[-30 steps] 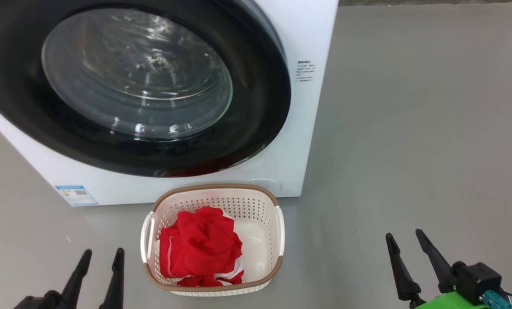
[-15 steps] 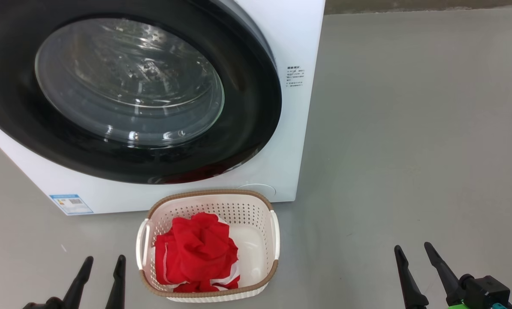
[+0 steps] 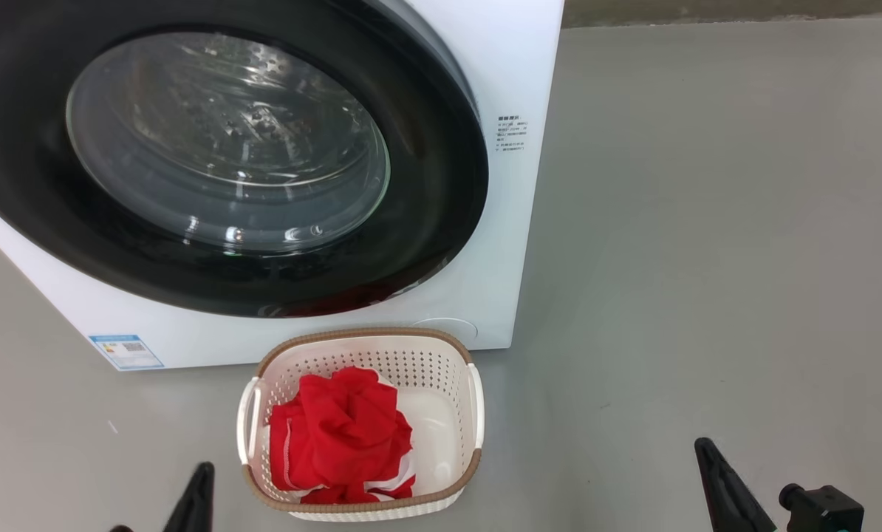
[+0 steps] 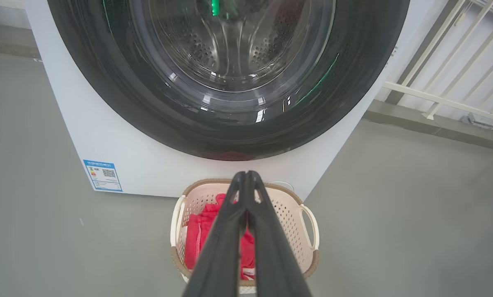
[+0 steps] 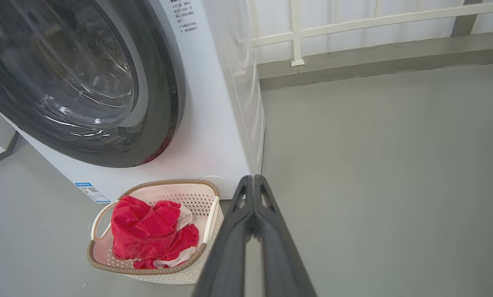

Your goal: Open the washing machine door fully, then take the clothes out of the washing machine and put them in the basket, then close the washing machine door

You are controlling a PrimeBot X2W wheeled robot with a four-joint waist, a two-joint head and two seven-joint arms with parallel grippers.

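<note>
Right wrist view: grey floor [image 5: 374, 165], white railing [image 5: 354, 20]; left hand [image 4: 245, 174] and right hand [image 5: 252, 177] pinched closed, empty.

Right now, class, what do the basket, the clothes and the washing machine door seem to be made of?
The basket: probably moulded plastic, matt cream, perforated, with a brown woven-look rim. The clothes: soft red fabric, crumpled into folds. The washing machine door: glossy black rim, likely plastic, around a clear window, seemingly glass, catching reflections.
</note>
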